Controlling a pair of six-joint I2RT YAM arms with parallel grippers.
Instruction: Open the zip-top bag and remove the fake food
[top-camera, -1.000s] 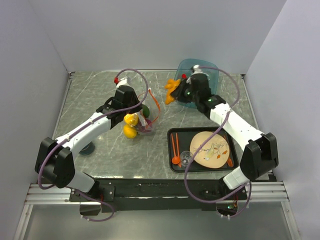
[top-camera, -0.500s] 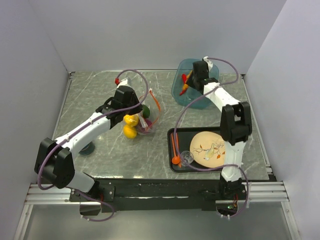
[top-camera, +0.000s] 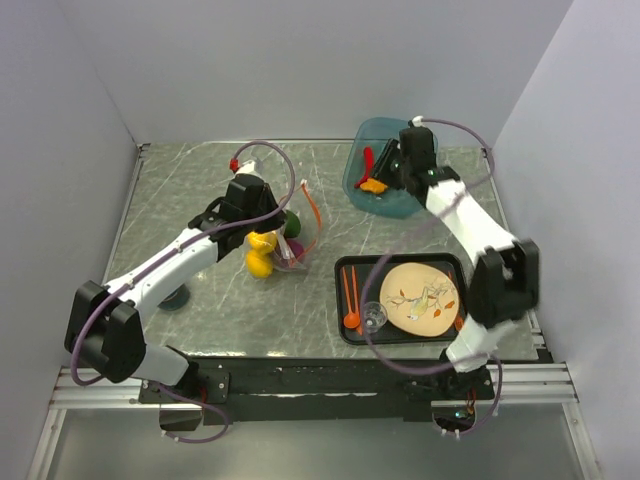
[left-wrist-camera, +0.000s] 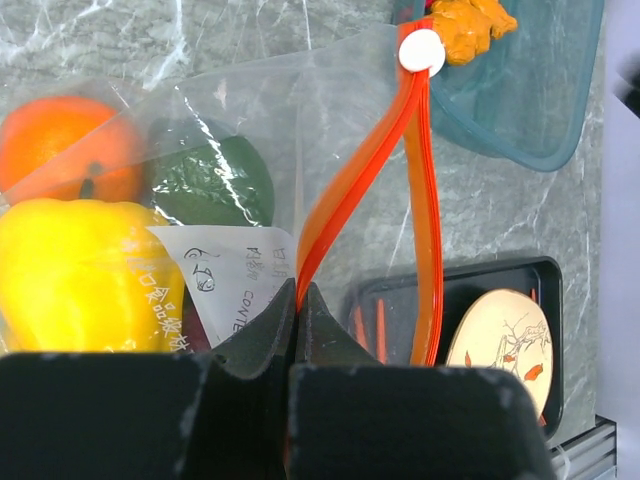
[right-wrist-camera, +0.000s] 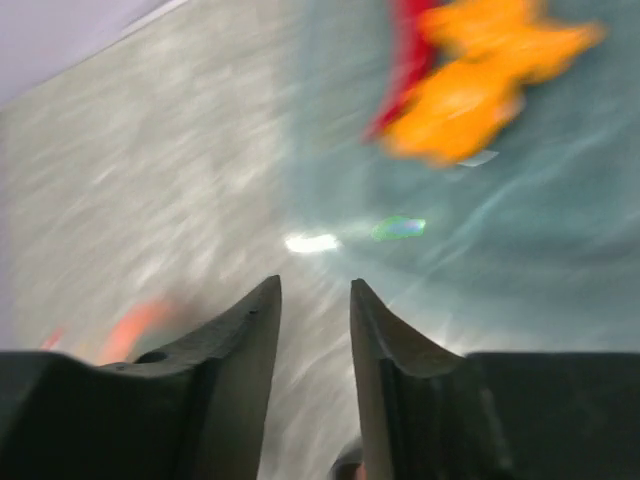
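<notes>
The clear zip-top bag (top-camera: 297, 238) lies mid-table with its orange-red zip strip (left-wrist-camera: 345, 190) parted into a loop. My left gripper (top-camera: 268, 222) is shut on one side of the strip (left-wrist-camera: 298, 292). Inside the bag in the left wrist view are a yellow pepper (left-wrist-camera: 80, 275), an orange (left-wrist-camera: 55, 140) and a green piece (left-wrist-camera: 215, 180). A dark piece shows through the bag from above (top-camera: 296, 249). My right gripper (top-camera: 392, 170) is open and empty (right-wrist-camera: 313, 290) over the translucent blue tub (top-camera: 405, 206). An orange food piece (right-wrist-camera: 470, 80) and a red piece (right-wrist-camera: 405, 70) lie in the tub.
A black tray (top-camera: 345, 265) at the front right holds a beige plate (top-camera: 420, 297), a thin orange spoon and sticks (top-camera: 351, 300) and a small clear cup (top-camera: 373, 316). A dark round object (top-camera: 175, 297) sits beside the left arm. Walls enclose the table.
My right gripper carried the orange piece from beside the bag to the tub and let it go there; it is now open. The left gripper has held the zip strip throughout.
</notes>
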